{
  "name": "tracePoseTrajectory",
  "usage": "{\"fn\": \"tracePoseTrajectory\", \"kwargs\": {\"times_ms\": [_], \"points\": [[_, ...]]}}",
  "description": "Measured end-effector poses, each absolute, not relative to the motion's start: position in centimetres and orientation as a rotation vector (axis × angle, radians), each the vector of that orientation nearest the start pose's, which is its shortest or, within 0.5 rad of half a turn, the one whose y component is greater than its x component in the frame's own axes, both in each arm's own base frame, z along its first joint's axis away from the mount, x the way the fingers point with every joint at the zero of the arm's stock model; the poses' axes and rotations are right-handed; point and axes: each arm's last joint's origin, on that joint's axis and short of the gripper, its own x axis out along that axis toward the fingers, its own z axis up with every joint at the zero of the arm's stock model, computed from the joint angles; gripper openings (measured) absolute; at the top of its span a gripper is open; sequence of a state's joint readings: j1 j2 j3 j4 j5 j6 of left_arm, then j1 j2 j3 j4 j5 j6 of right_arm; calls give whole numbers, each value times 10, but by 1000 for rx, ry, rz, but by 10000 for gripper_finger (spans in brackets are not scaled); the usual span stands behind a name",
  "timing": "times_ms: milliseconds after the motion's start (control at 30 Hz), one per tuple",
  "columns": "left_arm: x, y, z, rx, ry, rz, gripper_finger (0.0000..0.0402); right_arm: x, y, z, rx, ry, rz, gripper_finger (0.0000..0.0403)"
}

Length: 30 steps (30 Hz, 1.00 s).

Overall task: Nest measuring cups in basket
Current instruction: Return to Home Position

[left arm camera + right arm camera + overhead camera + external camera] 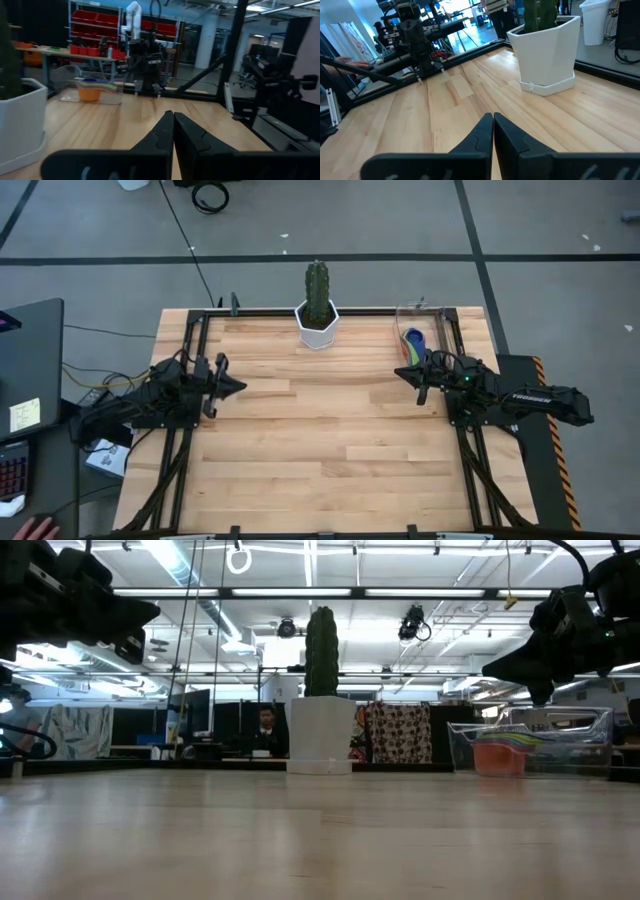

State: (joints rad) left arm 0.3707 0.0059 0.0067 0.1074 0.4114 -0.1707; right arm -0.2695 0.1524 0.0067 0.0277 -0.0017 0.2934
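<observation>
The measuring cups (414, 343) sit stacked inside the clear basket (433, 313) at the table's far right; the low view shows an orange cup (499, 758) with other colours above it, and the left wrist view shows the stack (92, 90) in the basket (66, 90). My left gripper (241, 387) hovers shut over the table's left side, fingers touching in its wrist view (173, 116). My right gripper (399, 371) hovers shut over the right side, just near of the basket (493, 116). Neither touches anything.
A white faceted pot with a green cactus (317, 320) stands at the far edge's middle. A black frame rail (452, 340) runs beside the basket. Bare wooden table (320, 440) lies between the arms. A hand (38, 529) shows at the near left, off the table.
</observation>
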Motion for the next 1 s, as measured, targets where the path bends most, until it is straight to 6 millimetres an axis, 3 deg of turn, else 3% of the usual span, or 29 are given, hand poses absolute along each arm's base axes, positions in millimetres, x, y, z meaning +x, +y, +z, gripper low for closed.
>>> {"fn": "tracePoseTrajectory", "kwargs": {"times_ms": [1000], "points": [[93,21,175,-131,-94,-77,16,102,-28,156,307,77,-283,18]]}}
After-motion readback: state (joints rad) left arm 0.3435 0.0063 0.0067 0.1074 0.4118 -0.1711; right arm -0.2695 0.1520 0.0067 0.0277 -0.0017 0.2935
